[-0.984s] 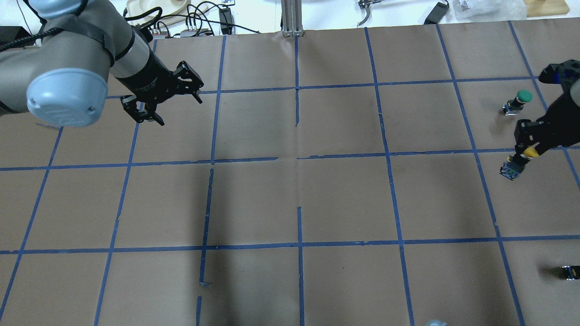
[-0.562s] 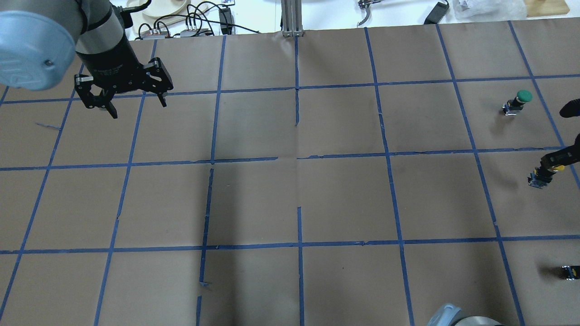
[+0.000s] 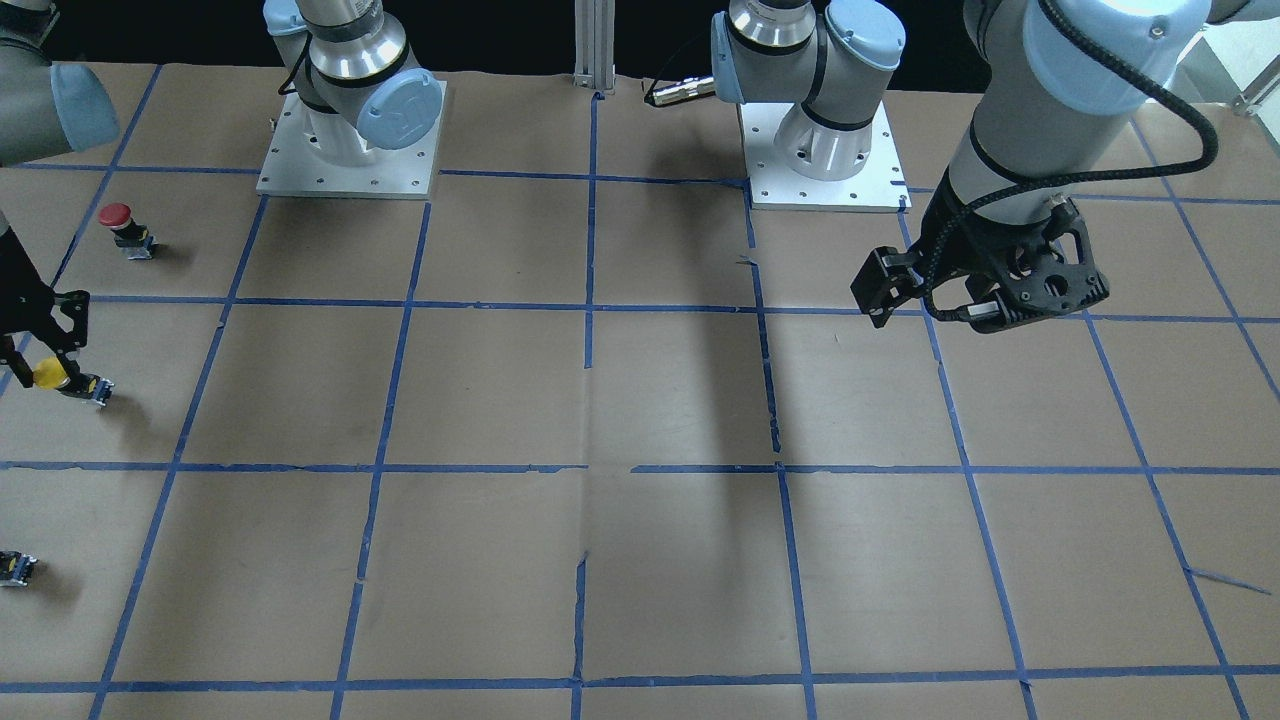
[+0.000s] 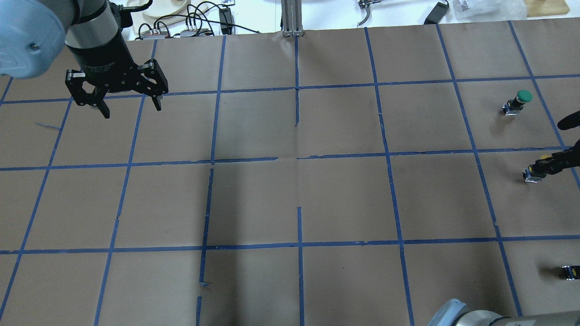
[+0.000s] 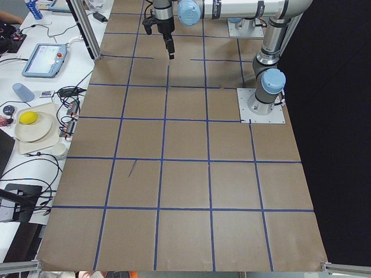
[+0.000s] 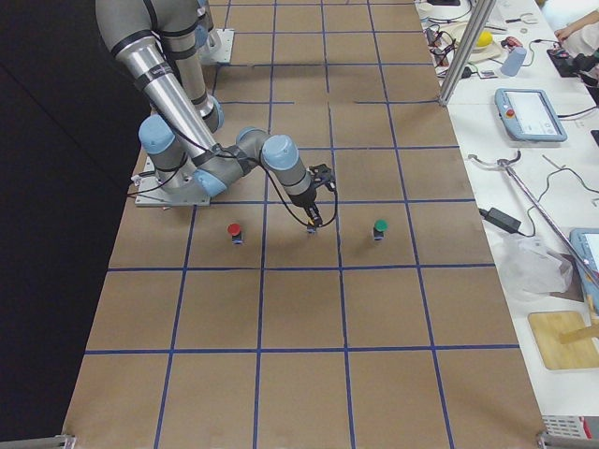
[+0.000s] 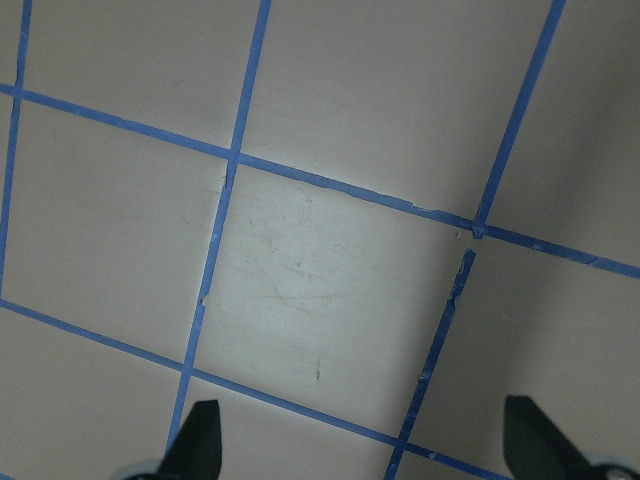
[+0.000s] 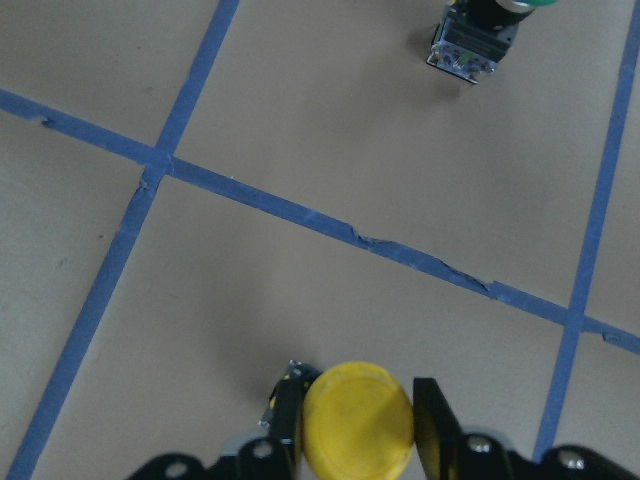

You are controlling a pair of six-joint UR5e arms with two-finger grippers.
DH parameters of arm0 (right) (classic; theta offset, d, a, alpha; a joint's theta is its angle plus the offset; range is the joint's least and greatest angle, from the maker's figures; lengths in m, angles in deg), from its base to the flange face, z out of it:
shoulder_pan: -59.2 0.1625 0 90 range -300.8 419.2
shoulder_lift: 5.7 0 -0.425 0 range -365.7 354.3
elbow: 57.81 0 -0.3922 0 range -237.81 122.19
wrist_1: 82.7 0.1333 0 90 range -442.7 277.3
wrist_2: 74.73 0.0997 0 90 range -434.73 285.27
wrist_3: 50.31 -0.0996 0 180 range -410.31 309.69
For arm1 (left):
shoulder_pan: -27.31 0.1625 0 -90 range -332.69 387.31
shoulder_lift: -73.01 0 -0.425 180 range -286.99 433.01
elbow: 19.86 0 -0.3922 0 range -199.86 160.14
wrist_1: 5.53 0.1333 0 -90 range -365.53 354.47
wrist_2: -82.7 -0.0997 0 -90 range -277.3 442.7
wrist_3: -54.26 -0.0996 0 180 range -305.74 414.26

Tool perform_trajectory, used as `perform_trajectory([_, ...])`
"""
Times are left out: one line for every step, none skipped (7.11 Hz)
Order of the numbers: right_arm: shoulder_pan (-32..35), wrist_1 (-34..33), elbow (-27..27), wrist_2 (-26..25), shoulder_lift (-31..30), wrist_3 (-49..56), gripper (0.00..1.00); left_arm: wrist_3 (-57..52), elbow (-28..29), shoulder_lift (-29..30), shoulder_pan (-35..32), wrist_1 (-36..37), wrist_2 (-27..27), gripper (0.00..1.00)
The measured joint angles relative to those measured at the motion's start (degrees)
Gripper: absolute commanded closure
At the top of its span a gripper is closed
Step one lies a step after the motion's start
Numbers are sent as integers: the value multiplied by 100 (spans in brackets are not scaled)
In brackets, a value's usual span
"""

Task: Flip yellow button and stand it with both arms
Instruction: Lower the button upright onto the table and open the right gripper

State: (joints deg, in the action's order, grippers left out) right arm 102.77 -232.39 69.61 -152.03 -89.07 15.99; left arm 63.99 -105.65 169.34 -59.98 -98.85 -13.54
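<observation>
nearest in the right wrist view, the yellow button (image 8: 357, 425) is clamped by its cap between the fingers (image 8: 434, 425) of the right gripper (image 8: 358, 395). it is tilted, base low over the brown paper (image 4: 344, 199); whether it touches, i cannot tell. beyond it stands a green-capped button (image 8: 470, 40), and a red-capped button (image 3: 122, 225) stands on its other side. far across, the left gripper (image 4: 131, 109) hangs with jaws spread wide.
</observation>
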Motion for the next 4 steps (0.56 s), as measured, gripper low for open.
perform_trajectory([-28, -51, 13, -28, 0, 31, 94, -311, -15, -20, -2, 14, 82, 0])
perform_trajectory([-45, -97, 15, -153, 2, 46, 94, -679, -30, -42, -1, 43, 117, 0])
perform_trajectory([-53, -125, 15, -258, 13, 49, 89, -938, -43, -55, 3, 59, 144, 0])
perform_trajectory([-56, -140, 15, -313, 28, 40, 63, -1116, -62, -48, 10, 67, 165, 0])
